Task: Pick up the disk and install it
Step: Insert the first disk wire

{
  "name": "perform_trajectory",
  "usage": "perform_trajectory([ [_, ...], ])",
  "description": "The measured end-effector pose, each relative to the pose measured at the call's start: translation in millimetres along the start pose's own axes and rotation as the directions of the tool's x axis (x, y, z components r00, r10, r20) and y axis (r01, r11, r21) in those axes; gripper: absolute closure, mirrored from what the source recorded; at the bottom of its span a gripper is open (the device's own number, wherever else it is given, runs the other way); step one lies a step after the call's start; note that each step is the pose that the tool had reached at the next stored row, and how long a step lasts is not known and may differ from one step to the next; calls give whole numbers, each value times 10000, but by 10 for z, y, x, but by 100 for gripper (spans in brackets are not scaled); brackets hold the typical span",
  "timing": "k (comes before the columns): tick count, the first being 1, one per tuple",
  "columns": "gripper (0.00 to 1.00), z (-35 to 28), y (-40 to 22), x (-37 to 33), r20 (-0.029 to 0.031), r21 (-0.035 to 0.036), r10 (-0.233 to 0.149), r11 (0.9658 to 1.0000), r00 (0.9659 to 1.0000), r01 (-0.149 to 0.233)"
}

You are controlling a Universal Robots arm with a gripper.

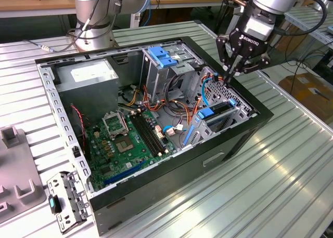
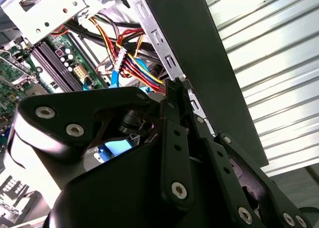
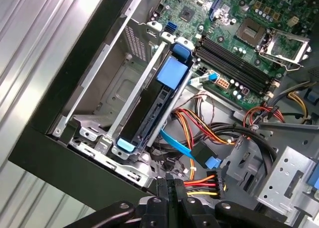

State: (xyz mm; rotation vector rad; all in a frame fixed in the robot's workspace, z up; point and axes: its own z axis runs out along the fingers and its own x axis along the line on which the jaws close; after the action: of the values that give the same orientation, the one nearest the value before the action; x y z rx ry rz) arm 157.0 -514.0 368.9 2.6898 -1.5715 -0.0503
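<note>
The disk stands on edge inside the drive cage at the corner of the open computer case, on the exterior view's right. Its blue end handle points toward the motherboard, and its black body runs down between the cage's rails. My gripper hangs just above the case's wall, beyond the disk and apart from it. Its fingers are nearly closed, most likely on something between them. Coloured cables lie between the fingertips and the disk.
Inside the case are a green motherboard, a grey power supply box with a white label and a tall metal bay with a blue latch. A grey fixture and a metal bracket lie on the ribbed table.
</note>
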Motion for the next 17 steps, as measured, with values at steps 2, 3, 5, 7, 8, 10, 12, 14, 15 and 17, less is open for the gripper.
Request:
perform_trajectory([
  [2,84,7,0,0,10,4,285,9996,9996,-285],
  [3,84,9,0,0,20,7,535,9986,9986,-535],
  [5,84,12,1,-1,29,10,743,9972,9972,-743],
  [7,84,15,26,-14,32,11,791,9969,9969,-791],
  [8,84,17,42,-23,33,11,804,9968,9968,-804],
  [10,84,19,59,-30,32,12,834,9965,9965,-834],
  [12,84,24,62,-29,34,13,883,9961,9961,-884],
  [14,84,31,66,-22,38,14,938,9956,9956,-938],
  [15,84,36,73,-11,39,14,974,9952,9952,-974],
  [17,84,44,84,9,40,14,1019,9948,9948,-1019],
])
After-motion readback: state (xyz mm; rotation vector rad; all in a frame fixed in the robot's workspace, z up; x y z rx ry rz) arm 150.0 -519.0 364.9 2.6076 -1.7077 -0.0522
